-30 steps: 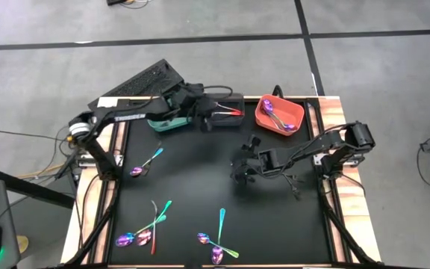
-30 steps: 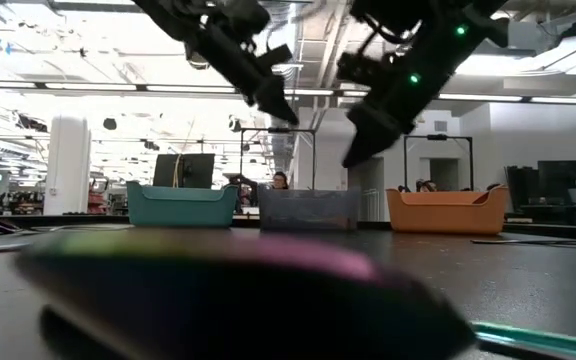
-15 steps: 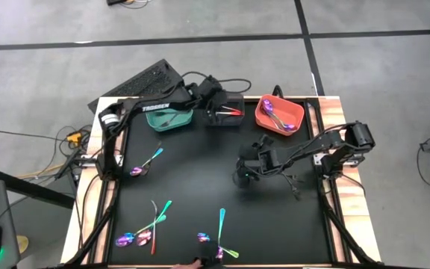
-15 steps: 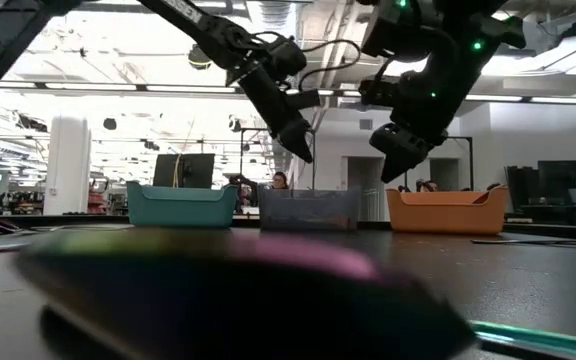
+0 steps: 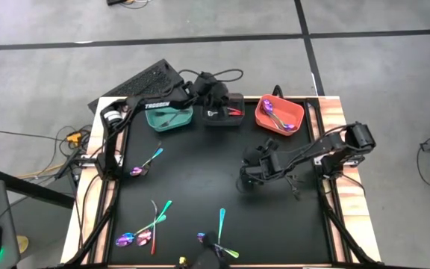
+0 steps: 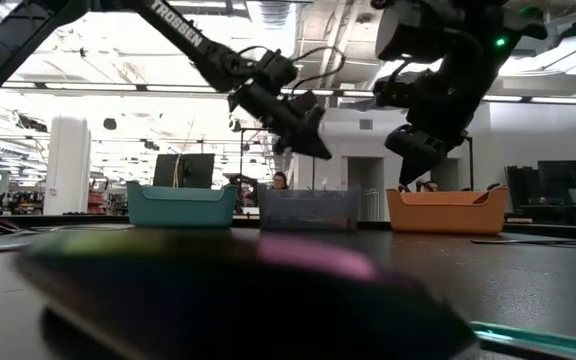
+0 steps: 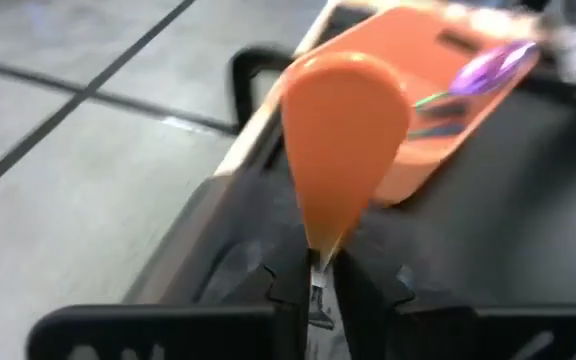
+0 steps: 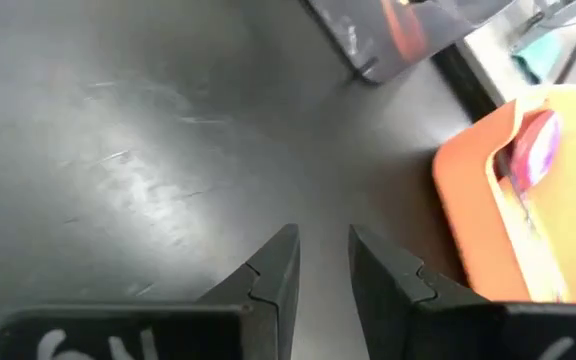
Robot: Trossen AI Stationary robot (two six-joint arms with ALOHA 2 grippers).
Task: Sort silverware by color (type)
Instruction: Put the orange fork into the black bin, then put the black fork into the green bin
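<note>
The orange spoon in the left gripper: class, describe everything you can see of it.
The orange spoon looks like smooth, matte plastic. Its rounded handle end points away from the left gripper, whose fingers pinch its narrow neck. It touches nothing else. From above, the gripper hangs over the dark bin; the spoon itself is too small to see there.

Orange spoon [image 7: 343,130] pinched upright by its handle, handle end up, iridescent pieces in the orange bin [image 5: 273,113] at the worktop's far right, red-handled ones in the dark bin [image 5: 228,112], iridescent spoons and forks scattered along the near edge [image 5: 149,228] and left side [image 5: 148,163]
</note>
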